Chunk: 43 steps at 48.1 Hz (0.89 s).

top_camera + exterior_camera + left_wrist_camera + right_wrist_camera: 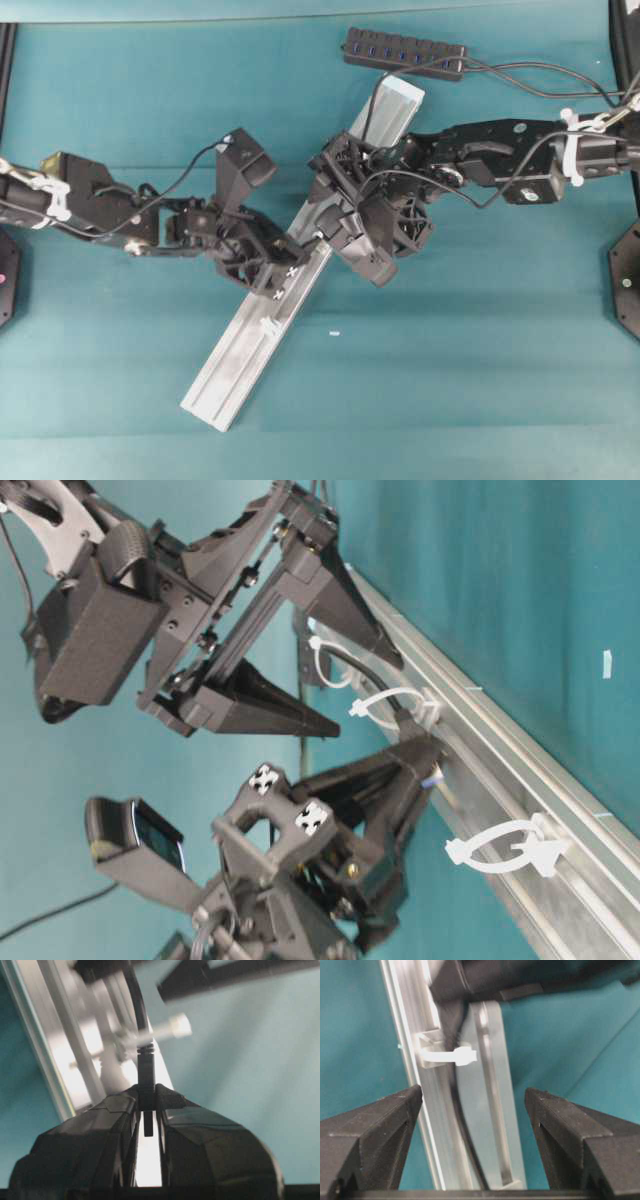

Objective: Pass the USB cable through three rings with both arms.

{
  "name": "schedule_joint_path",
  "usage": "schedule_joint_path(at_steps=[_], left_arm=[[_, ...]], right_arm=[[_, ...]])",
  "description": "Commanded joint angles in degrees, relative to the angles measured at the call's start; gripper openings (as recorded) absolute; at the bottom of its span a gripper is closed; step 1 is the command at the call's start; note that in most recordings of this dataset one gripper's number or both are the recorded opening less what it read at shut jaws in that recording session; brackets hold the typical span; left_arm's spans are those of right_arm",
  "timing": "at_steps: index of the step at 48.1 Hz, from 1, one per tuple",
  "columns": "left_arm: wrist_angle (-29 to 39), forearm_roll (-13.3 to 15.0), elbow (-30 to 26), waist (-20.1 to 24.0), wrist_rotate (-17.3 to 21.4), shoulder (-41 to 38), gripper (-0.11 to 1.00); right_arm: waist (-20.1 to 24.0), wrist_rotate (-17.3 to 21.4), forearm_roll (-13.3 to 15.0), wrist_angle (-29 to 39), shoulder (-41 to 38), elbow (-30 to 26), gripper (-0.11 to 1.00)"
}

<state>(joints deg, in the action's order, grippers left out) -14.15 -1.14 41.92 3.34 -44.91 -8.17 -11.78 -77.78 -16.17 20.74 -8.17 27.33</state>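
Black cable, whitish translucent rings, silver rail, teal table, black hub with blue ports.

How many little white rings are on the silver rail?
3, seen from table level: one ring at the far end by the open right gripper, one mid-rail, one nearest.

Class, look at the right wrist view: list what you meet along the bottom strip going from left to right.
Left black gripper finger → grooved silver aluminium rail → thin black USB cable → teal table surface → right black gripper finger.
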Motion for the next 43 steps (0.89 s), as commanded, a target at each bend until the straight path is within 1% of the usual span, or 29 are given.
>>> schedule_joint_path(at_steps=[1,7,13,17,23,31,38,43], left_arm=[[-0.18,-0.09,0.00,-1.05,-0.53,1.85,0.09],[0.18,-0.18,0.26,-2.20,-0.70,3.52,0.09],[0.88,-0.09,0.62,-2.46,-2.37,4.57,0.09],[0.97,-0.18,1.05,-2.46,-4.13,5.01,0.09],[0.97,-0.09,2.20,-3.52,-5.71,5.62,0.09],[0.88,-0.09,3.43,-4.66,-7.82,6.24,0.09],[0.62,-0.18,3.69,-4.83,-8.00,6.59,0.09],[0.53,-0.09,3.69,-4.83,-8.00,6.94,0.09]], right_arm=[[0.18,0.62,0.09,-0.18,0.53,-0.35,0.87],[0.62,0.79,0.09,1.05,1.05,-0.26,0.87],[1.41,1.41,0.09,1.93,2.20,0.18,0.87],[2.20,2.64,0.09,1.93,2.99,0.70,0.87],[3.25,4.57,0.09,1.58,3.96,1.41,0.87],[5.19,6.33,-0.09,-1.41,4.57,2.37,0.85],[7.47,6.42,0.09,-6.59,4.39,2.64,0.82],[7.82,6.42,0.09,-9.40,3.87,2.46,0.79]])
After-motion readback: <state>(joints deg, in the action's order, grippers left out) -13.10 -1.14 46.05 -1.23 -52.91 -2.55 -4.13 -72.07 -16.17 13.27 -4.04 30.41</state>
